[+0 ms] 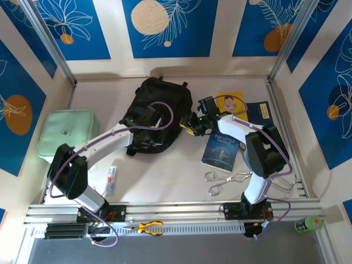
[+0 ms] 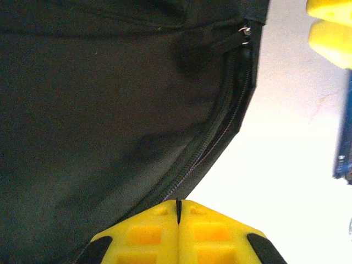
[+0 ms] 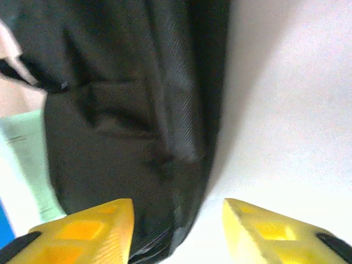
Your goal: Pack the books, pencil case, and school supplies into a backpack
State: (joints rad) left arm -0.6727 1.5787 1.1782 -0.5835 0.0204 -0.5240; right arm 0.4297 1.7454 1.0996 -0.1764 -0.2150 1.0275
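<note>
L gripper (image 2: pixel 177 204) jaws fully shut w/ bag (image 2: pixel 110 110) zip edge right at tips, R gripper (image 3: pixel 179 204) jaws apart, bag edge between, gripping nothing.

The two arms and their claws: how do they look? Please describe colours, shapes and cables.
The left arm and the right arm both have white links joined by bulky black joint housings; a purple cable loops along each. The left claw and the right claw have bright yellow, wedge-shaped fingers with shallow rectangular recesses and black parts behind.
</note>
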